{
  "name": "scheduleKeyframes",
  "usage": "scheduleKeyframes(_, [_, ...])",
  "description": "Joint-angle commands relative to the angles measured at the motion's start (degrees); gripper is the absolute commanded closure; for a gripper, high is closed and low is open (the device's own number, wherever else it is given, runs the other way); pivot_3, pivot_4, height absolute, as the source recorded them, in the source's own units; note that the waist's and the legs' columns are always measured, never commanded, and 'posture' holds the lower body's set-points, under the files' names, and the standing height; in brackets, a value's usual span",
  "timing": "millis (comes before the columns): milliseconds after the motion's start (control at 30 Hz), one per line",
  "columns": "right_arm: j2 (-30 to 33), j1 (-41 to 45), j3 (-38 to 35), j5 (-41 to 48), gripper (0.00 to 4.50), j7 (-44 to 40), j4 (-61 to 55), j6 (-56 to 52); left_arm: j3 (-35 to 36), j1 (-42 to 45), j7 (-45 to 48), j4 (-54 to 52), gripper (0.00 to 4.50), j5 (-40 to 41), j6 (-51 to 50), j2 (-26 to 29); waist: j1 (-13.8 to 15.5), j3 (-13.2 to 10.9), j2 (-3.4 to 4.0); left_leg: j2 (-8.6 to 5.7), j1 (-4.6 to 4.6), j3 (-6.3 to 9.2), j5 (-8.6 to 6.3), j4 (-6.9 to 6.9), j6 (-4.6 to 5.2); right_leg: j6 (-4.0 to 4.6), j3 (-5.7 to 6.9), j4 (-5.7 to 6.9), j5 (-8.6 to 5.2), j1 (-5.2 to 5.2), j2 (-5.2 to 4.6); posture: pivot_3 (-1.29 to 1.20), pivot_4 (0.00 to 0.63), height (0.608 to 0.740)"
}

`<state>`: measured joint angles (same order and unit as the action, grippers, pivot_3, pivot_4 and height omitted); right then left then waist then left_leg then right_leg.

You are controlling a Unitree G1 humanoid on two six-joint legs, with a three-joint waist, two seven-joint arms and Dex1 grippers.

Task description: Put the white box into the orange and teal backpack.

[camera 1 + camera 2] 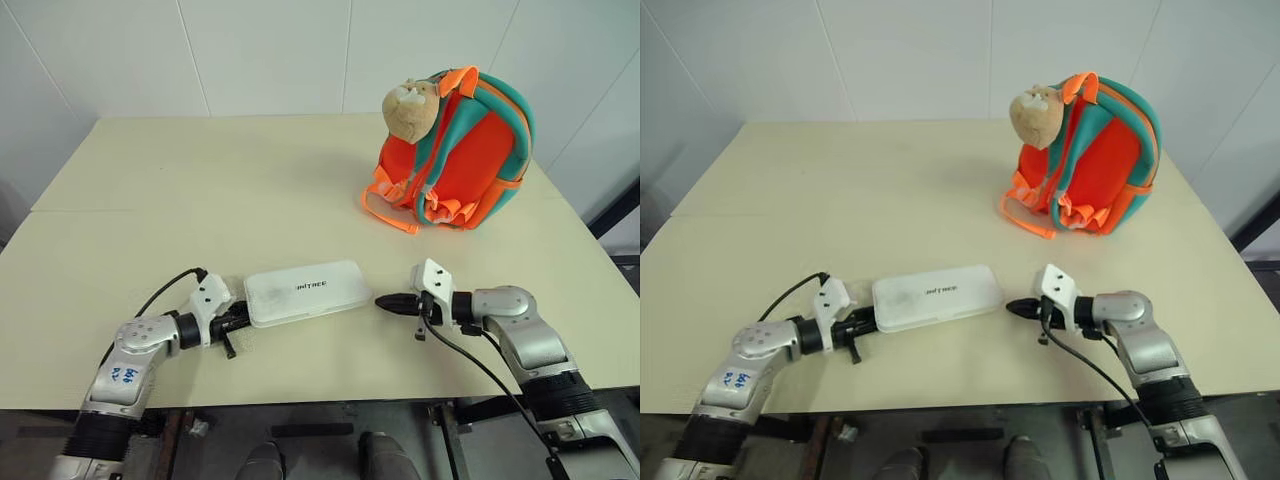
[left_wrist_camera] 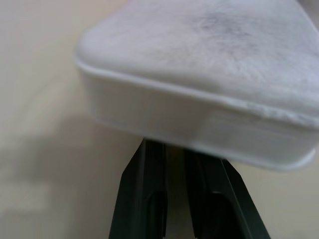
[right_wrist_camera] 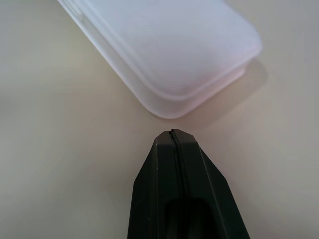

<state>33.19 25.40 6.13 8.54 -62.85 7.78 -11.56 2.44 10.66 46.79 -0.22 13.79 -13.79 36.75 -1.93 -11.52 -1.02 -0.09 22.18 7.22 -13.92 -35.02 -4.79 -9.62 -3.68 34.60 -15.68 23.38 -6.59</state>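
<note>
While white box (image 1: 305, 292) lay flat on tabletop (image 1: 200, 200), well short of orange and teal backpack (image 1: 458, 150), left gripper (image 1: 238, 320) jaws nearly closed at its end; right gripper (image 1: 385, 301) jaws closed just beside opposite end. Lifting, insertion remained.

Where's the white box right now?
The white box lies flat near the table's front edge, between the left gripper and right gripper, well short of the orange and teal backpack at far right.

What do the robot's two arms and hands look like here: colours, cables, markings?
Both arms are silver-grey with black ribbed cuffs and white wrist blocks. Each hand, left hand and right hand, has two black fingers. A black cable loops along each arm. Blue handwriting marks the left arm.
</note>
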Motion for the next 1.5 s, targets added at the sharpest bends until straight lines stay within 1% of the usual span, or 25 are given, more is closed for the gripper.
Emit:
scheduleKeyframes(33, [0.1, 0.3, -1.1, 1.4, 4.5, 0.7, -1.4, 0.1, 3.2, -2.5, -2.1, -2.5, 3.89, -0.5, -3.1, 2.4, 0.0, 0.0, 0.0, 0.0, 0.0, -0.01, 0.0, 0.0, 0.0, 0.0, 0.0, 0.0, 0.0, 0.0, -0.01, 0.0, 0.15, 0.74])
scheduleKeyframes(167, [-0.6, 1.0, -0.7, 1.3, 4.5, 1.2, -0.4, 0.6, 6.5, -5.2, -3.4, -5.7, 3.89, 0.2, -6.2, 4.5, 0.0, 0.0, 0.0, 0.0, 0.01, 0.0, 0.0, 0.0, 0.0, 0.0, 0.0, -0.02, 0.0, 0.0, -0.01, 0.0, 0.15, 0.74])
scheduleKeyframes(300, [-1.3, 2.1, -0.3, 1.0, 4.5, 1.4, 0.9, 1.1, 8.2, -6.1, -2.5, -9.5, 3.89, 4.2, -7.6, 2.9, 0.2, 0.0, 0.0, 0.0, 0.02, 0.0, 0.0, -0.01, 0.0, 0.01, 0.0, -0.03, 0.0, 0.0, -0.01, 0.0, 0.15, 0.74])
scheduleKeyframes(533, [-2.8, 4.5, 0.2, 0.4, 4.5, 1.4, 3.7, 2.7, 7.4, -5.2, -3.6, -14.0, 3.89, 8.0, -9.8, -1.1, 0.3, 0.0, -0.01, 0.0, 0.03, 0.0, 0.0, 0.0, 0.0, 0.0, 0.0, -0.09, 0.0, -0.02, -0.02, 0.0, 0.15, 0.74])
scheduleKeyframes(867, [-4.3, 5.2, 0.8, 1.3, 4.5, 0.7, 4.7, 2.5, 4.0, -3.7, -3.3, -11.8, 3.89, 6.1, -9.6, -1.6, 0.3, 0.0, 0.0, -0.01, 0.03, -0.01, 0.0, -0.01, 0.0, 0.0, 0.0, -0.09, 0.0, -0.02, -0.01, 0.0, 0.15, 0.74])
scheduleKeyframes(1000, [-4.4, 3.9, 0.6, 2.4, 4.5, 0.4, 1.9, 1.0, 3.2, -2.4, -2.9, -10.7, 3.89, 5.8, -9.1, -1.7, 0.3, 0.0, 0.0, -0.01, 0.04, 0.0, 0.0, 0.0, 0.0, 0.0, 0.0, -0.1, 0.01, -0.01, -0.01, 0.0, 0.15, 0.74])
scheduleKeyframes(1300, [-0.3, -3.9, -0.7, 6.7, 4.5, -0.3, -12.9, -9.1, -0.7, 3.1, -0.6, -5.6, 3.89, 3.9, -6.3, -3.8, 0.4, 0.0, 0.0, -0.02, 0.06, 0.0, 0.0, -0.01, 0.0, -0.02, 0.0, -0.13, 0.01, -0.02, -0.01, 0.0, 0.15, 0.74])
scheduleKeyframes(1500, [0.8, -6.1, -2.2, 6.3, 4.5, 1.7, -15.3, -10.7, -1.8, 4.3, 0.3, -5.0, 3.89, 3.5, -6.4, -4.6, 0.3, 0.0, -0.01, -0.01, 0.06, -0.02, 0.0, 0.0, 0.0, -0.02, 0.0, -0.15, 0.01, -0.02, -0.01, 0.0, 0.15, 0.74])
